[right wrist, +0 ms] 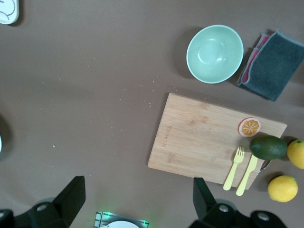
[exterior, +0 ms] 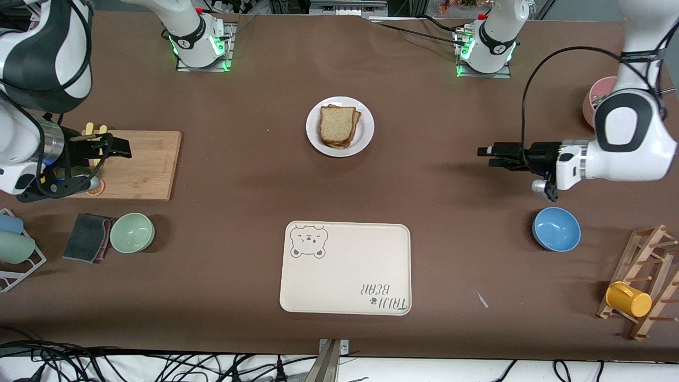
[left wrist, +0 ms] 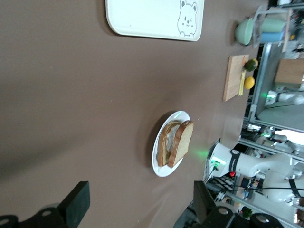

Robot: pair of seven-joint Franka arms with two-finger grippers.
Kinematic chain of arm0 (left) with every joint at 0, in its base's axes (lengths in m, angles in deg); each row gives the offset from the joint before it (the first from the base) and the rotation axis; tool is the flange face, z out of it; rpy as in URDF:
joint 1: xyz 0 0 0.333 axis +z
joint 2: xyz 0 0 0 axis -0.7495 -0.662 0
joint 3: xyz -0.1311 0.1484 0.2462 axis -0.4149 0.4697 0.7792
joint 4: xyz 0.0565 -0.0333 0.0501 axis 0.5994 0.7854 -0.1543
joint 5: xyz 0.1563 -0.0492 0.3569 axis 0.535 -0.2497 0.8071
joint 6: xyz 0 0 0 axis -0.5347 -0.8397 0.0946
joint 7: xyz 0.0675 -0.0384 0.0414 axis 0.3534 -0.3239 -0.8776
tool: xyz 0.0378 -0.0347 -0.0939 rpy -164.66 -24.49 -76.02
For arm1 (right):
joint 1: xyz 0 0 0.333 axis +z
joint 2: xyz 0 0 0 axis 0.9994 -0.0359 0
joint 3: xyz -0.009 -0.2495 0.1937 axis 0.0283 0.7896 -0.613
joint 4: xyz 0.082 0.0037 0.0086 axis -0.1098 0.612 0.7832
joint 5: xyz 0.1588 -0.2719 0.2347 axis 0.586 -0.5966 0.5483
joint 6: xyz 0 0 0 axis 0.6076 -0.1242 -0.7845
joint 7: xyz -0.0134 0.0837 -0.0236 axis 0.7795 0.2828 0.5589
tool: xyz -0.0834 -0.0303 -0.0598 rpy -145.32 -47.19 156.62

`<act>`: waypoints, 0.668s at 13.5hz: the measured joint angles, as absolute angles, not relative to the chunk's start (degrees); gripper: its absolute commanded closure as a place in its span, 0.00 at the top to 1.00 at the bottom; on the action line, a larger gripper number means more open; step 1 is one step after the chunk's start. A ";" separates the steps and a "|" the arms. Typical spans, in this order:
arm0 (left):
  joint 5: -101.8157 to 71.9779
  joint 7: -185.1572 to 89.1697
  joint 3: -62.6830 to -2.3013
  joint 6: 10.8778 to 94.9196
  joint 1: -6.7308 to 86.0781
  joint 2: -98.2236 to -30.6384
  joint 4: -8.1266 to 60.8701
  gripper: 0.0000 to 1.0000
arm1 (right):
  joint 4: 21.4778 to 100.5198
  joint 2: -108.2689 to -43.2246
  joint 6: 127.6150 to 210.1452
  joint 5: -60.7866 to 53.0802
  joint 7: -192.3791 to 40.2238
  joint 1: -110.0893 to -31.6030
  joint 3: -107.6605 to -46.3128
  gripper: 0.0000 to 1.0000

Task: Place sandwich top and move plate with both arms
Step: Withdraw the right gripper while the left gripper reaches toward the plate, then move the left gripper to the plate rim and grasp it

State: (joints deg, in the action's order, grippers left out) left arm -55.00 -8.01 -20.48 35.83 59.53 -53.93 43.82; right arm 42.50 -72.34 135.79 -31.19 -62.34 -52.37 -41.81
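Currently the sandwich top (exterior: 337, 124) lies on the stack of bread on the plate (exterior: 366, 139), which sits mid-counter between the two arm bases, farther from the front camera than the bear tray (exterior: 345, 268). In the left wrist view the top slice (left wrist: 181, 143) overlaps the slice under it on the plate (left wrist: 161, 170) and is shifted a bit off it.

Left claw (exterior: 488, 156): up in the air over bare counter (exterior: 238, 175), between the plate and the left arm's end, fingers (left wrist: 80, 202) apart, nothing between them. It is well apart from the plate. Blue bowl (exterior: 556, 228) sits nearer the front camera than the spot under that claw. Pink bowl (exterior: 594, 101) is partly hidden by the left arm.

Right claw (exterior: 114, 147): over the wooden cutting board (exterior: 139, 164) at the right arm's end, fingers (right wrist: 71, 197) apart, holding nothing. That arm moves slowly.

On the board (right wrist: 209, 137): an orange slice (right wrist: 250, 127), a yellow fork (right wrist: 234, 167) and knife (right wrist: 247, 174), and an avocado (right wrist: 268, 147) at its edge. Two lemons (right wrist: 284, 188) lie just beside the board. Green bowl (exterior: 132, 232) and a folded grey cloth (exterior: 87, 237) sit nearer the front camera than the board, side by side.

Wooden mug rack (exterior: 644, 281) with a yellow mug (exterior: 629, 299) stands at the left arm's end, near the front edge.
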 measured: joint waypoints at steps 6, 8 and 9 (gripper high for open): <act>-66.40 -5.32 -20.99 43.03 54.02 -54.64 51.96 0.96 | 42.90 -65.83 136.06 -37.92 -68.41 -69.53 -62.83 1.00; -67.60 -5.32 -21.09 44.82 51.27 -55.92 52.43 0.96 | 44.38 -64.29 136.45 -37.92 -68.45 -75.88 -67.84 1.00; -68.85 -5.32 -21.15 46.53 49.58 -56.82 52.59 0.96 | 45.22 -62.98 136.91 -37.93 -68.45 -78.69 -69.68 1.00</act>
